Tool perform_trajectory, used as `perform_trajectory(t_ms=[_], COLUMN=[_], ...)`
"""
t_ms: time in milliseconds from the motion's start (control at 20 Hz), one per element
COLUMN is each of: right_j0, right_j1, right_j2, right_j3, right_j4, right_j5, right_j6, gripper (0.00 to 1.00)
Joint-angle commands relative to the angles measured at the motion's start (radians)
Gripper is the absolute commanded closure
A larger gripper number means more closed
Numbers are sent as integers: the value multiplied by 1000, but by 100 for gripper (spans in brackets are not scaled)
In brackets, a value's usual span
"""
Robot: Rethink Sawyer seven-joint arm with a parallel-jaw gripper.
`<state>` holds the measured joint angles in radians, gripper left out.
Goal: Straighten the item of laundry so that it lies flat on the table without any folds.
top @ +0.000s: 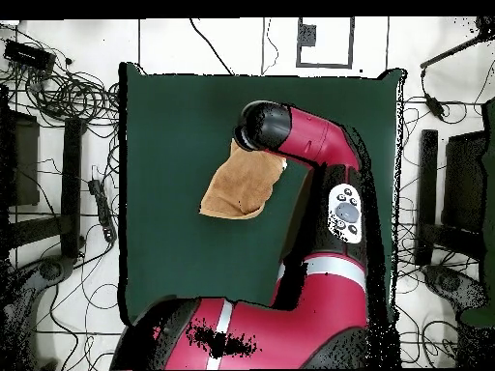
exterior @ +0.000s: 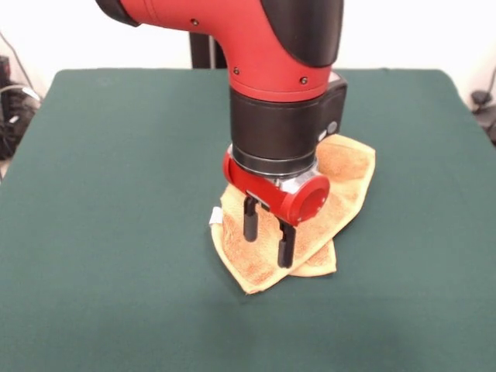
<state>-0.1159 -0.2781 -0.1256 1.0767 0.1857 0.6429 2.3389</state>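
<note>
The gripper [exterior: 267,236] hangs over the folded towel [exterior: 345,182], jaws open; it should pinch the top layer's edge only, sparing the tabletop [exterior: 116,194].

One towel [exterior: 310,221] lying folded, one white tag [exterior: 215,216] showing, one green table [exterior: 116,194] bearing it, one red arm [exterior: 271,46] reaching down, one gripper [exterior: 268,240] showing two black fingers [exterior: 250,221].

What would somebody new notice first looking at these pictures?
Most likely the red and black arm, which fills the upper middle of the front view and hangs low over the towel. Its gripper is open, fingers pointing down at the cloth. Next comes the orange-tan towel, folded over itself near the middle of the green table, with a small white tag at one edge.
</note>
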Motion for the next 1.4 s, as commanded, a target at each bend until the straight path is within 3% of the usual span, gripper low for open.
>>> perform_trajectory(t_ms=[50,500,1400], right_j0=[17,11,-28], right_j1=[16,-6,-81], right_j2=[100,127,181], right_j3=[114,143,320], right_j4=[-40,-60,-124], right_j5=[22,11,-172], right_j6=[-7,-14,-30], gripper=[0,0,0])
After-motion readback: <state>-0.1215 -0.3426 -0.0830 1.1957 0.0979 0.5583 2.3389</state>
